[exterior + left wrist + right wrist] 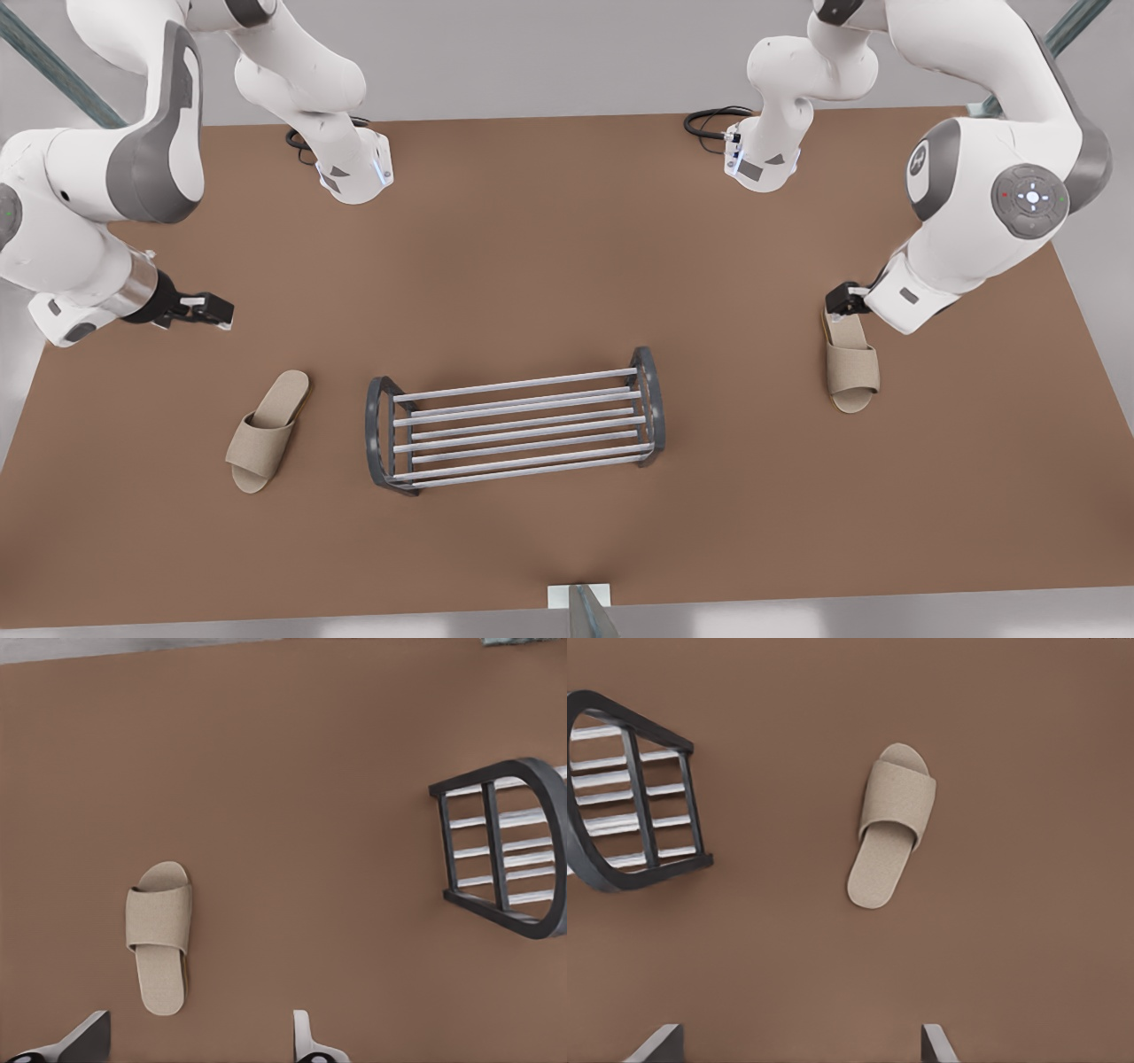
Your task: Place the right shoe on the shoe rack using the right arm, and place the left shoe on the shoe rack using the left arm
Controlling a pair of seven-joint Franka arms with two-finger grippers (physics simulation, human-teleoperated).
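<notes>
The shoe rack (514,416) stands mid-table, silver bars between dark arched ends; one end shows in the left wrist view (494,850), the other in the right wrist view (642,797). The left shoe (852,363), a beige slipper, lies flat toward the front view's right (160,935). My left gripper (843,299) hovers open by its heel, fingers spread (195,1045). The right shoe (264,431), a matching slipper, lies angled at the front view's left (891,828). My right gripper (208,310) is open, above the table and apart from it (799,1047).
The brown table (532,248) has bare room around the rack. Both arm bases (354,173) (762,164) stand at the far edge with black cables beside them. A small white mount (580,602) sits at the near edge.
</notes>
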